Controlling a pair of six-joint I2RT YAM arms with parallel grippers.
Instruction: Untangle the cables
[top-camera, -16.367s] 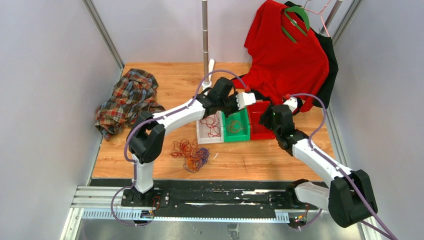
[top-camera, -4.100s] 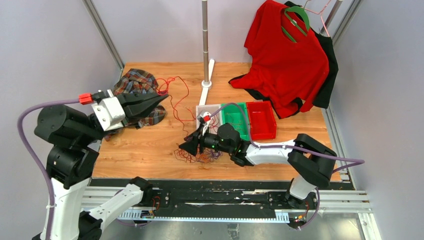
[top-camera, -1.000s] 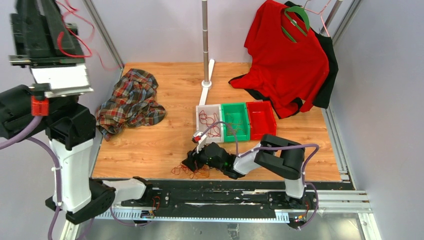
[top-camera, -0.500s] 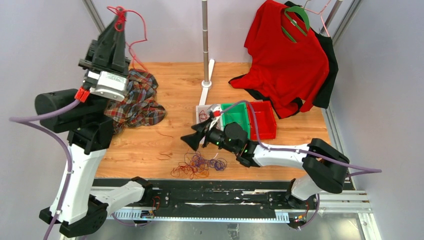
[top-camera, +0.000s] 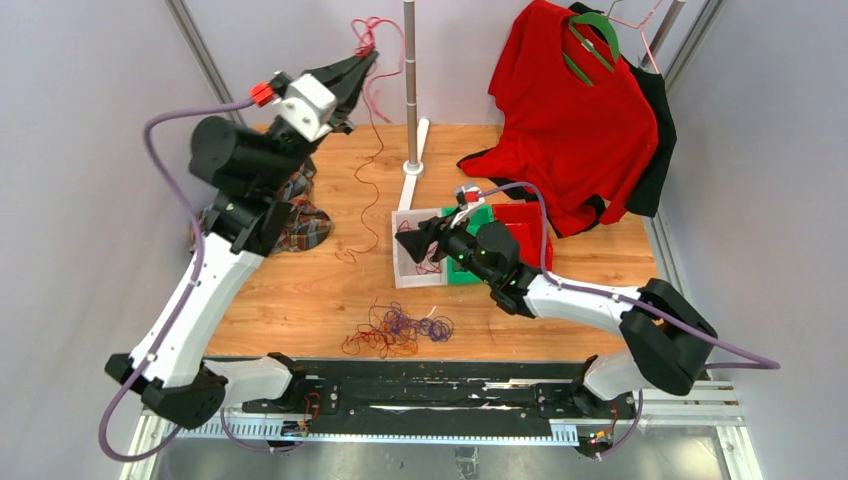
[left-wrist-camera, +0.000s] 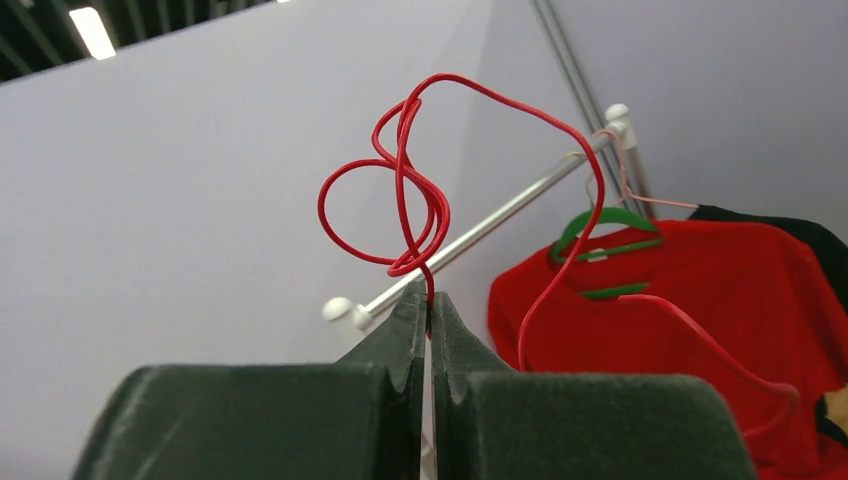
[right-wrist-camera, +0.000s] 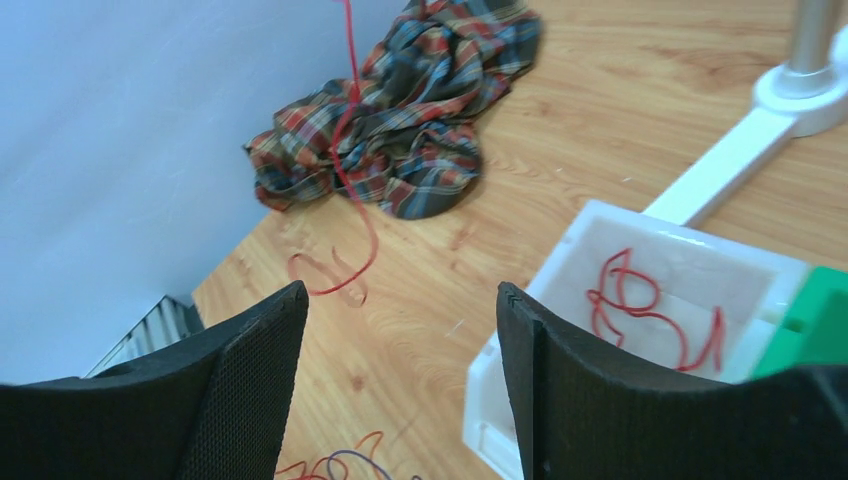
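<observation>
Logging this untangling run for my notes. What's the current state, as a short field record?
left gripper: shut on red cable, raised high
red cable: hangs from left jaws, tail on table
right gripper: open, empty, beside white bin
white bin: holds red loops
tangle: red, orange, purple cords at table's near edge

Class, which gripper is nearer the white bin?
Right. The right gripper hovers open above the white bin; the left gripper is raised by the pole, shut on a red cable.
</observation>
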